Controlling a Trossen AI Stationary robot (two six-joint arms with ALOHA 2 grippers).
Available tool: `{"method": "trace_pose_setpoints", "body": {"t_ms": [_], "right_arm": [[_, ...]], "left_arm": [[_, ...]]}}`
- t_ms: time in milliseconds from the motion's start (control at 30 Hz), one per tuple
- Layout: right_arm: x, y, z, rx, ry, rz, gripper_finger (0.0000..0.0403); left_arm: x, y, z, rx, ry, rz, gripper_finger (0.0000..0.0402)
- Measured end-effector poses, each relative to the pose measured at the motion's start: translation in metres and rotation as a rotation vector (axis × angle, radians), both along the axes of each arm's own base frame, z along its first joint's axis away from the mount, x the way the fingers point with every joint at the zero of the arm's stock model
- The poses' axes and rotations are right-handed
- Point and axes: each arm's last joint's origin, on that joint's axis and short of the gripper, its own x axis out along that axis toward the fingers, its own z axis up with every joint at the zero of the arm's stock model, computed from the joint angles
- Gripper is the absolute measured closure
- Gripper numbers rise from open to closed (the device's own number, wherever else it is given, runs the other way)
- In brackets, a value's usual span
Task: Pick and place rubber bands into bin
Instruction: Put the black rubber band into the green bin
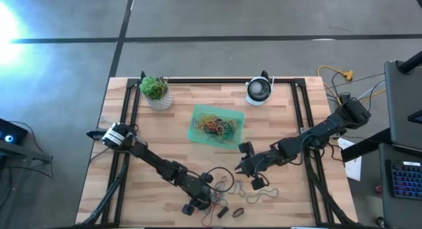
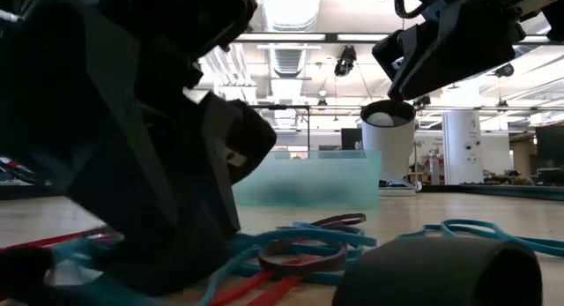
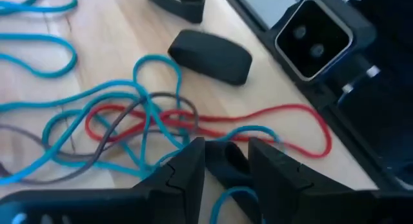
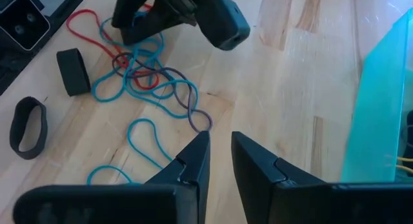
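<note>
Loose rubber bands in blue, red and grey lie tangled (image 3: 135,121) on the wooden table near its front edge, with two broad dark bands (image 3: 210,56) beside them. My left gripper (image 3: 226,150) is low over this tangle (image 1: 206,197), its fingers apart on either side of a dark band (image 3: 224,164). The green bin (image 1: 216,125) sits mid-table with several coloured bands inside. My right gripper (image 4: 221,143) hovers between bin and tangle (image 1: 242,168), with a narrow gap between its fingers and nothing in it. My left gripper has a dark band (image 3: 224,164) between its two fingers, which slant down at it from the table's left and far side. Whether the fingers touch the band cannot be told. The band lies low among the blue bands.
A small white pot with a plant (image 1: 157,94) and a round white and dark device (image 1: 259,90) stand at the table's far edge. A black rail with a small camera box (image 3: 316,37) runs along the near edge. Bare wood lies left of the bin.
</note>
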Motion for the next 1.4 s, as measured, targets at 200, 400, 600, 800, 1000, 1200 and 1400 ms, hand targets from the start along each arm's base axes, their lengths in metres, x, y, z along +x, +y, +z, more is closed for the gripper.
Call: {"method": "trace_pose_setpoints", "body": {"t_ms": [200,400,600,800,1000,1200,1400], "right_arm": [[0.000,0.000,0.000,0.000,-0.001,0.000,0.0344],[0.000,0.000,0.000,0.001,-0.001,0.000,0.0344],[0.000,0.000,0.000,0.001,-0.001,0.000,0.0344],[0.000,0.000,0.000,0.001,-0.002,0.000,0.0344],[0.000,0.000,0.000,0.001,-0.002,-0.001,0.0344],[0.000,0.000,0.000,0.000,-0.001,0.000,0.0344],[0.000,0.000,-0.001,-0.002,-0.001,0.001,0.0344]], "left_arm": [[-0.001,0.001,-0.001,0.005,0.044,0.010,0.0299],[-0.002,0.001,-0.001,0.019,0.064,0.007,0.0330],[-0.002,0.001,0.000,0.035,0.047,-0.007,0.0396],[-0.006,0.003,0.017,0.041,0.010,-0.019,0.0394],[-0.017,0.013,0.049,0.147,-0.036,0.011,0.0394],[-0.025,0.034,0.078,0.339,-0.114,0.114,0.0394],[-0.018,0.075,0.091,0.524,-0.151,0.217,0.0393]]}}
